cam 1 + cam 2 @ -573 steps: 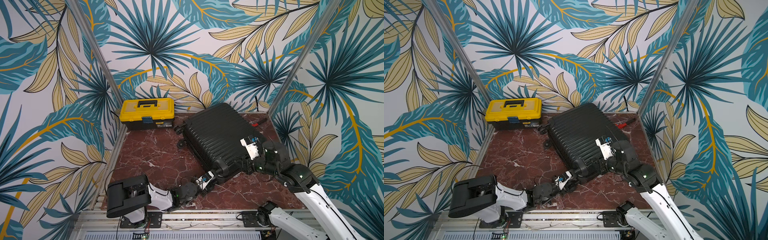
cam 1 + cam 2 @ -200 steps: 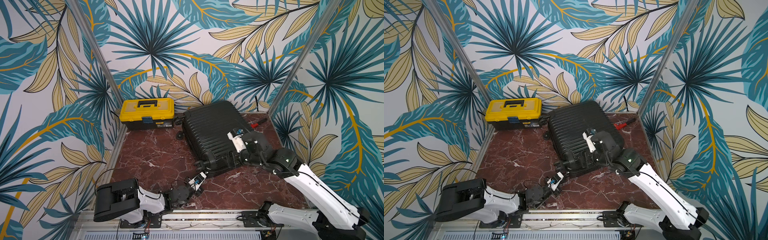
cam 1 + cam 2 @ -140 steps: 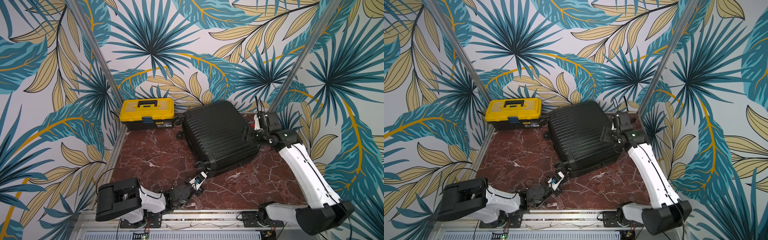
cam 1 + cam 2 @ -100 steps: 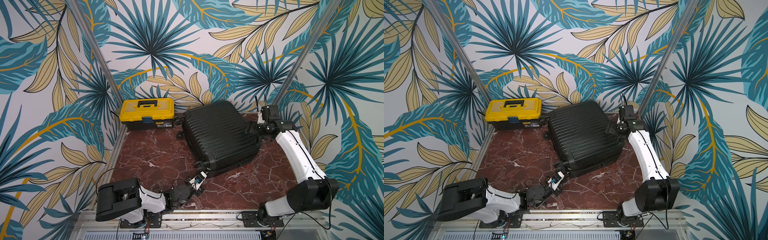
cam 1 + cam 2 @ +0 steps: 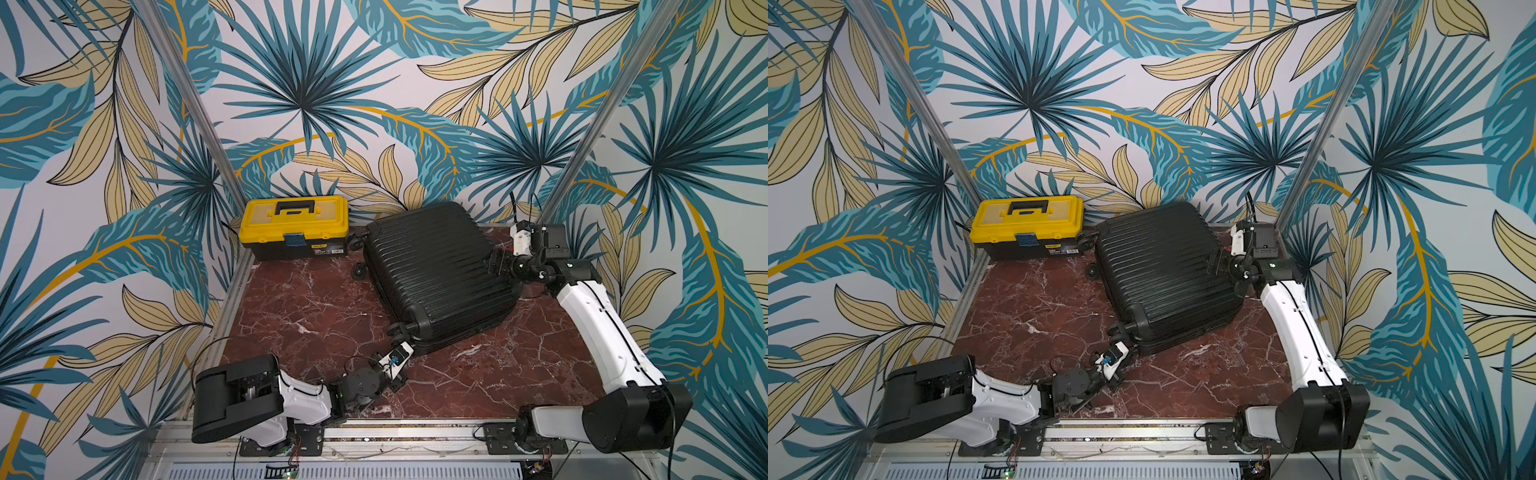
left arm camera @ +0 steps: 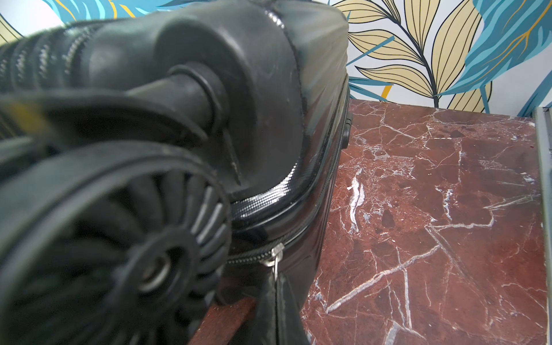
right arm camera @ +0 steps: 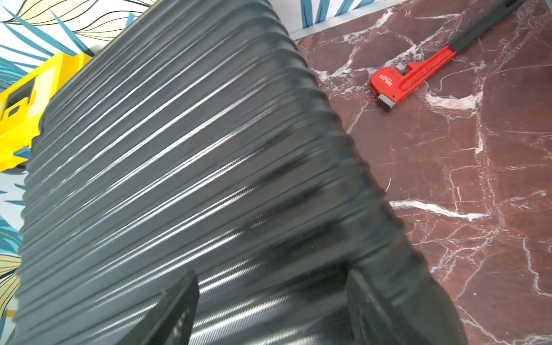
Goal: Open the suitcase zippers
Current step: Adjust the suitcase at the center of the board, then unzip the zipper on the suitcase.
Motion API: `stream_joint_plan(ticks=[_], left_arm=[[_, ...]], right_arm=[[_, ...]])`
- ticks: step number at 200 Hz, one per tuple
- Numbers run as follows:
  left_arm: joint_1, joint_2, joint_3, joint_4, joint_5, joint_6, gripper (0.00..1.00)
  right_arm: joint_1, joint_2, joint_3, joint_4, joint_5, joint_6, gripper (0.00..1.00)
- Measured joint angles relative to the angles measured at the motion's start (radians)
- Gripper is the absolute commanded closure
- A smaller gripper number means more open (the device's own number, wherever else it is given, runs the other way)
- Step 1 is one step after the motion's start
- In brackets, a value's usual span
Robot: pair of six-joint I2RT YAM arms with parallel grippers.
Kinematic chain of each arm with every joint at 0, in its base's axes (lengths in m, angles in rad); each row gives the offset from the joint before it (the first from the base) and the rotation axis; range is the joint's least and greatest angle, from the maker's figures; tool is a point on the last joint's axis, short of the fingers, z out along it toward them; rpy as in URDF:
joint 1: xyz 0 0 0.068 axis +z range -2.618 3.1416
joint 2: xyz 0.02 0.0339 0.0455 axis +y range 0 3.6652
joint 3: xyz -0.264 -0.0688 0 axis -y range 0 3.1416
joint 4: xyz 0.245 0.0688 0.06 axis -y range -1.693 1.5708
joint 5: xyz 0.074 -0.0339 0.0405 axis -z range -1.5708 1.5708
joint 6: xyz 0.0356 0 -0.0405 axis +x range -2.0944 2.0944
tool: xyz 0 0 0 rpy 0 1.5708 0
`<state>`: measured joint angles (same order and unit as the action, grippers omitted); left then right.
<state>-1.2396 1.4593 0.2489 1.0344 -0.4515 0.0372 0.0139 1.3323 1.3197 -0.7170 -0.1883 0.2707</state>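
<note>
Black ribbed hard-shell suitcase (image 5: 436,270) lies on dark-red marble table (image 5: 299,307). Left pincer (image 6: 277,286) clamped on silver zipper pull (image 6: 273,257) beside a wheel (image 6: 155,268); right pincer (image 7: 271,277) spread wide over its shell.

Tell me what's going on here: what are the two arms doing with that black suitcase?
The suitcase lies flat and closed on the marble table. The left claw sits low at its near wheeled corner, shut on the zipper pull in the rim seam. The right claw is open over the top shell at the far right edge; contact there is unclear. How far the zipper has run cannot be told. A yellow toolbox and a red pipe wrench lie untouched.
</note>
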Motion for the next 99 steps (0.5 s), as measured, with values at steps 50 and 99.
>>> stream_joint_plan(ticks=[50, 99], left_arm=[[0.003, -0.01, -0.011, 0.001, 0.004, -0.026, 1.0], [0.01, -0.039, -0.037, -0.007, -0.034, -0.027, 1.0]], right_arm=[[-0.087, 0.074, 0.051, -0.053, 0.04, 0.039, 0.18], [-0.128, 0.173, 0.037, 0.019, -0.185, 0.049, 0.19]])
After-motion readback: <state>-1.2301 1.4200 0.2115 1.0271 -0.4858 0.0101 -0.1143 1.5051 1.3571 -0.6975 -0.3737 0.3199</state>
